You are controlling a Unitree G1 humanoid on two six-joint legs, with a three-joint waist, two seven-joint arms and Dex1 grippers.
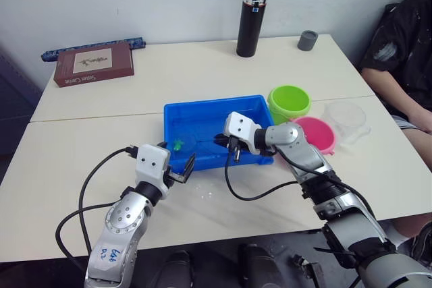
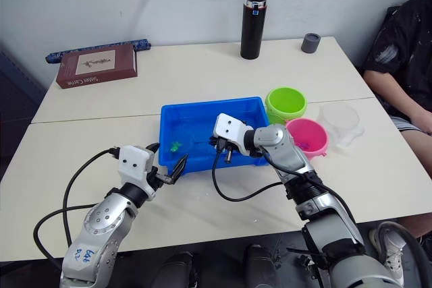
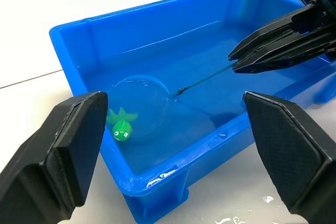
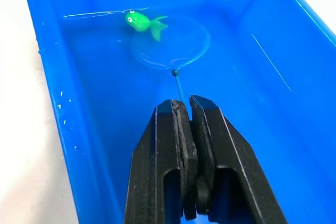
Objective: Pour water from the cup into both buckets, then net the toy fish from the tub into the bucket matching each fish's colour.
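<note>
The blue tub (image 1: 209, 103) holds water and one green toy fish (image 4: 140, 22) near its left end. My right gripper (image 4: 184, 109) reaches into the tub, shut on the thin handle of a small round net (image 4: 170, 43). The net's hoop lies in the water with the fish at its rim. My left gripper (image 1: 177, 160) stands open just outside the tub's front left corner, holding nothing. To the right of the tub stand the lime green bucket (image 1: 289, 102) and the pink bucket (image 1: 315, 133). The clear cup (image 1: 345, 119) sits just beyond them.
A tall black flask (image 1: 252, 18) and a grey cap (image 1: 308, 40) stand at the back of the table. A brown box (image 1: 93, 63) lies at the back left. A person (image 1: 405, 52) sits at the right edge. Water drops (image 1: 206, 197) lie in front of the tub.
</note>
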